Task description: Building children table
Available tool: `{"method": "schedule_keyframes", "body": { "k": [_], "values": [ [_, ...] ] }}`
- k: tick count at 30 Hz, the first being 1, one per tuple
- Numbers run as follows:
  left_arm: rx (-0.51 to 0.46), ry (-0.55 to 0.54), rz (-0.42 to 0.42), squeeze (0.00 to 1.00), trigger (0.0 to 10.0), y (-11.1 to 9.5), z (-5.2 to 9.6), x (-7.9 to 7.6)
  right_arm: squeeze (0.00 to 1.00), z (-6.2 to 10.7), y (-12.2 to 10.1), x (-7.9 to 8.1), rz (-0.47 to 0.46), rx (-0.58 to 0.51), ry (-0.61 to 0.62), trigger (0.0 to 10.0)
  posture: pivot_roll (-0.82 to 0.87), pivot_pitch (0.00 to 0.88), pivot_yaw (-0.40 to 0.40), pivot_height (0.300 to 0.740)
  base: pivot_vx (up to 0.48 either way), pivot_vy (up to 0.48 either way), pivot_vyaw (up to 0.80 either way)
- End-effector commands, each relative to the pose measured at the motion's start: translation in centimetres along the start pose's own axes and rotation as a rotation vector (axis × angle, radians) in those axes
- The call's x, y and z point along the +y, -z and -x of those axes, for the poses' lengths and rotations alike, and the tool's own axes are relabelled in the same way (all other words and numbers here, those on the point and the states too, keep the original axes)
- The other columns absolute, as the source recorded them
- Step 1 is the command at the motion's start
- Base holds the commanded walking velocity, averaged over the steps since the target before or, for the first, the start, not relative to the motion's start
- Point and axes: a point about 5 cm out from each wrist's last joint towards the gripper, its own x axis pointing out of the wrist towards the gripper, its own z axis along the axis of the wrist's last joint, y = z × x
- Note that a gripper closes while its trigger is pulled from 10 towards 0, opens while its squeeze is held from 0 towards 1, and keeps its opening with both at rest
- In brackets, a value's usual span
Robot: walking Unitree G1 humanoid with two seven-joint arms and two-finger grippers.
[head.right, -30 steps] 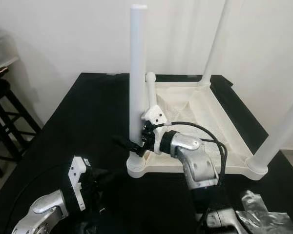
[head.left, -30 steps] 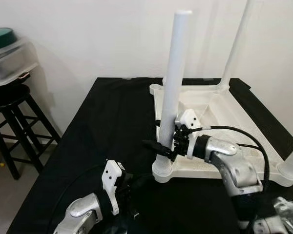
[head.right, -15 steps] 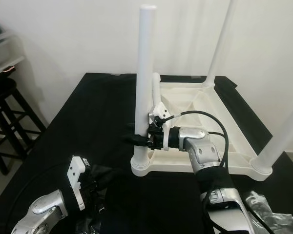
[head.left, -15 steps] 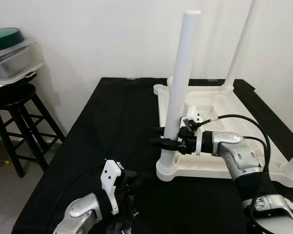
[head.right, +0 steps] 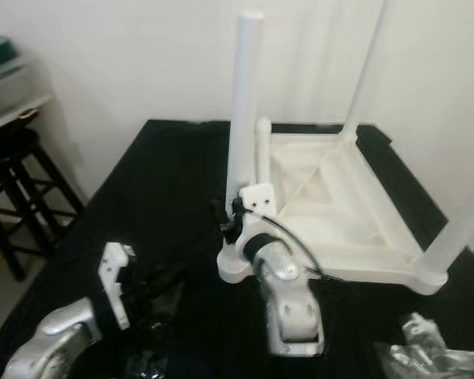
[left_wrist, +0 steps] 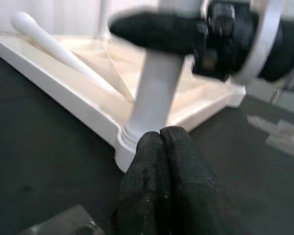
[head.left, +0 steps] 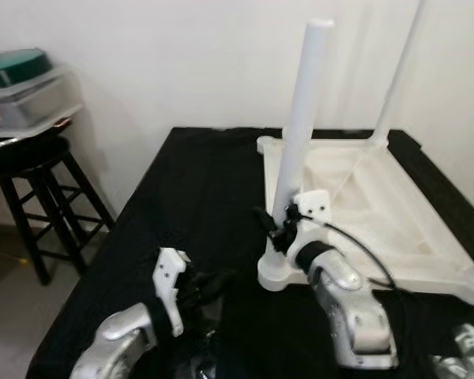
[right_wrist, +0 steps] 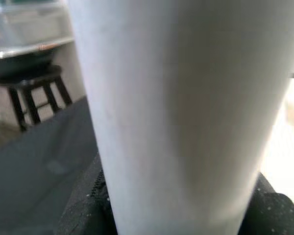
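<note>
On the black table [head.left: 174, 205], the white children's table top [head.left: 379, 201] lies upside down with its legs pointing up. The right gripper [head.left: 275, 227] sits at the near-left corner of that top, and its two black fingers are clamped around the lower part of the near-left leg [head.left: 300, 134], just above the socket where the leg meets the corner. In the right wrist view the leg's white tube [right_wrist: 176, 112] lies directly between the jaws, touching both, with the black finger pads [right_wrist: 85, 205] showing at either side of it. The leg stands nearly upright, leaning a little toward the top's centre. A second leg [head.left: 399, 71] rises at the far corner, well beyond the right jaws, and a third leg [head.right: 462, 225] stands at the near-right corner.

The left gripper [head.left: 209, 286] hovers low over the black table, short of the gripped corner. Its jaws are pressed together with nothing between them; in the left wrist view the two fingertips [left_wrist: 161, 142] meet, and straight ahead of them is the base of the gripped leg.

Off to the left of both grippers, well apart, a dark wooden stool [head.left: 31, 189] carries a clear plastic bin [head.left: 28, 95] with a green lid. Crumpled plastic wrap [head.right: 426, 355] lies on the black table to the right of the right arm.
</note>
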Motion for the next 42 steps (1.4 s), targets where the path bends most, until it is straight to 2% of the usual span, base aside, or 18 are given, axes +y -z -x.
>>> {"method": "schedule_keyframes", "body": {
  "k": [1,3,4,8,9,13,14,15,16,17,20,21,23,29,30,31,36,42],
  "values": [
    [0.026,0.02,-0.001,0.0,10.0,-0.1,0.0,0.3,0.0,-0.2,1.8,-0.4,-0.02,0.092,0.013,0.0,-0.11,0.0,0.003,0.74,0.0,0.0,0.0],
    [0.032,0.031,-0.001,0.0,10.0,0.1,-0.1,0.2,0.0,-0.3,1.7,-0.3,-0.02,0.081,0.015,0.0,-0.11,0.0,0.004,0.74,0.0,0.0,0.0],
    [0.013,0.016,0.001,0.0,10.0,0.0,0.0,0.0,0.0,-0.1,2.0,0.0,-0.027,0.091,-0.001,10.0,-0.12,0.0,0.025,0.74,0.0,0.0,0.0],
    [0.001,-0.004,-0.004,0.0,10.0,-0.1,0.2,0.0,0.0,0.4,2.4,0.4,-0.026,0.118,0.014,10.0,-0.12,0.0,0.027,0.74,0.0,0.0,0.0],
    [0.01,0.0,-0.016,0.0,10.0,-0.1,0.2,-0.2,1.0,0.7,2.1,1.0,-0.04,0.121,-0.027,10.0,-0.12,0.0,0.042,0.74,0.0,0.0,0.0],
    [0.068,0.033,-0.059,0.0,10.0,0.5,0.1,-1.0,1.0,0.7,-0.4,1.9,-0.006,0.021,-0.353,10.0,-0.12,0.0,0.05,0.74,0.0,0.0,0.0],
    [0.068,0.033,-0.059,0.0,10.0,0.5,0.1,-1.0,1.0,0.7,-0.4,1.9,-0.006,0.021,-0.353,10.0,-0.12,0.0,0.05,0.74,0.0,0.0,0.0],
    [0.043,0.013,-0.045,0.0,10.0,0.4,0.0,-1.0,1.0,0.9,-1.5,1.4,0.066,-0.029,-0.579,10.0,-0.12,0.0,0.048,0.74,0.0,0.0,0.0],
    [0.036,0.007,-0.041,0.0,10.0,0.3,-0.1,-1.0,1.0,0.9,-1.7,1.2,0.083,-0.035,-0.625,10.0,-0.12,0.0,0.048,0.74,0.0,0.0,0.0],
    [0.027,0.009,-0.041,0.0,10.0,0.1,-0.3,-1.0,0.0,0.9,-1.9,0.7,0.129,-0.034,-0.685,10.0,-0.11,0.0,0.041,0.74,0.0,0.0,0.0],
    [0.018,0.02,-0.045,0.0,10.0,-0.2,-0.7,-1.1,0.0,0.9,-2.1,0.2,0.181,-0.025,-0.762,10.0,-0.1,0.0,0.04,0.74,0.0,0.0,0.0],
    [0.018,0.033,-0.051,0.0,10.0,-0.2,-1.1,-1.2,0.0,0.0,-2.6,-0.9,0.21,-0.014,-0.828,10.0,-0.11,0.0,0.045,0.74,0.0,0.0,0.0],
    [0.018,0.035,-0.05,0.0,10.0,-0.2,-1.3,-1.3,0.0,-0.6,-3.0,-1.6,0.228,-0.011,-0.839,10.0,-0.1,0.0,0.044,0.74,0.0,0.0,0.0],
    [0.037,0.015,-0.04,0.0,10.0,0.3,-0.7,-1.0,0.0,-1.5,-3.7,-2.9,0.189,0.022,-0.917,10.0,-0.1,0.0,0.048,0.74,0.0,0.0,0.0],
    [0.041,0.006,-0.034,0.0,10.0,0.4,-0.4,-0.9,0.0,-1.5,-3.7,-3.1,0.167,0.033,-0.951,2.4,-0.09,0.0,0.046,0.74,0.0,0.0,0.0],
    [0.043,0.001,-0.029,0.0,10.0,0.4,-0.2,-0.8,0.0,-1.5,-3.7,-3.3,0.153,0.039,-0.97,0.0,-0.09,0.0,0.046,0.74,0.0,0.0,0.0],
    [0.029,-0.015,-0.022,0.0,10.0,0.4,0.1,-1.2,0.0,-1.6,-2.9,-4.1,0.126,0.066,-1.008,0.0,-0.08,0.0,0.028,0.74,0.0,0.0,0.0],
    [0.03,-0.01,-0.025,0.0,10.0,0.3,-0.3,-1.2,0.0,-1.4,-1.7,-4.6,0.172,0.105,-0.921,0.0,-0.08,0.0,0.028,0.74,0.0,0.0,0.0]
  ]
}}
